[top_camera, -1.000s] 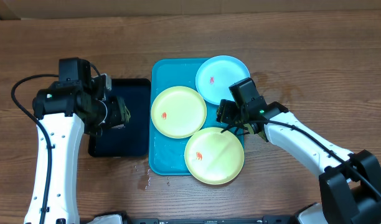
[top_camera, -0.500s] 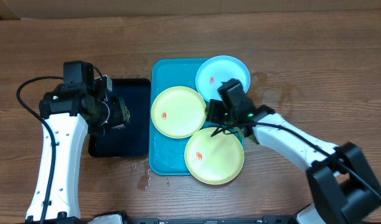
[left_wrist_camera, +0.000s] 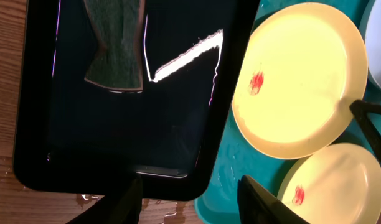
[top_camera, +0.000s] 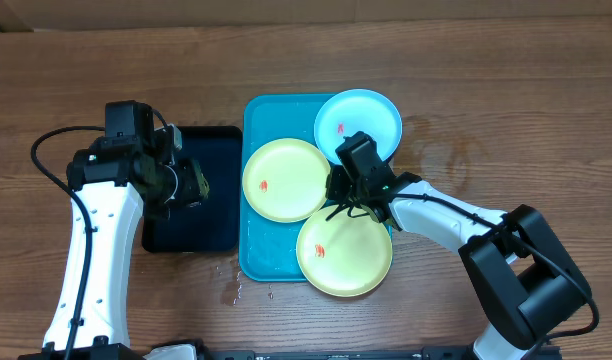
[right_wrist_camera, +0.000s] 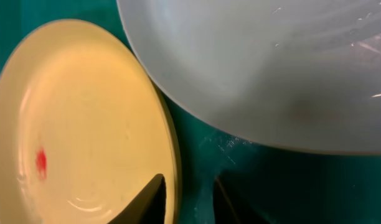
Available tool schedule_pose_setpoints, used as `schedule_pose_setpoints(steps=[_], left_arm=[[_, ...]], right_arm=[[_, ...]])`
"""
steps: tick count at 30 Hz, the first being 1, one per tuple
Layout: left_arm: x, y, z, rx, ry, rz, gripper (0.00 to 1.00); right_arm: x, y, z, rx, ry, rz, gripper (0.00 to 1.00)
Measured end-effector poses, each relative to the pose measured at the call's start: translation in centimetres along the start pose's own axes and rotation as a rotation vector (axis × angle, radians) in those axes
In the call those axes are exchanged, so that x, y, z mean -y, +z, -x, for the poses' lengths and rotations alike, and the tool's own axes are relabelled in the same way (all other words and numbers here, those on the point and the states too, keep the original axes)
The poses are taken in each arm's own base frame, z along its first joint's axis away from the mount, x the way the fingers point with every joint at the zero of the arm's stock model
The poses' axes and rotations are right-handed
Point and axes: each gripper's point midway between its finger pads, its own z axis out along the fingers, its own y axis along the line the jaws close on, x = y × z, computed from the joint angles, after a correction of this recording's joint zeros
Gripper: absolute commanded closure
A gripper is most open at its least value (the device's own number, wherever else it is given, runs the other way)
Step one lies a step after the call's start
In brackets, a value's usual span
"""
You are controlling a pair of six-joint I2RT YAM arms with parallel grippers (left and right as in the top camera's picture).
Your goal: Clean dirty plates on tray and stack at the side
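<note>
Wooden surface (top_camera: 506, 90) holds the tray (top_camera: 256, 250), where the right jaws, narrowly apart, straddle the upper yellow-green plate (top_camera: 286, 180) rim for pickup; left jaws stand half open, empty; next, probably: clamp and lift.

Robot lab workbench, wood-grain tabletop (top_camera: 506, 70), two white robot arms (top_camera: 86, 240), black cable (top_camera: 36, 150) looping loose
</note>
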Motion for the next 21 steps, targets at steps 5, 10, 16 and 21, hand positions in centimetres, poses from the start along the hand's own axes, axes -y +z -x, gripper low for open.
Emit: schedule_pose_setpoints(steps=[5, 10, 16, 21], left_arm=[[0.8, 0.1, -0.3, -0.007, 0.034, -0.006, 0.49], [1.3, 0.3, -0.1, 0.011, 0.081, 0.028, 0.5], [0.6, 0.2, 1.3, 0.075, 0.094, 0.09, 0.55], [-0.3, 1.1, 1.9, 0.073, 0.091, 0.147, 0.53]], right_arm=[[-0.1, 0.0, 0.2, 0.007, 0.003, 0.004, 0.84], [-0.2, 0.0, 0.2, 0.009, -0.004, 0.006, 0.75], [-0.2, 0.0, 0.2, 0.01, -0.014, 0.006, 0.76], [-0.1, 0.0, 0.2, 0.009, -0.016, 0.006, 0.76]])
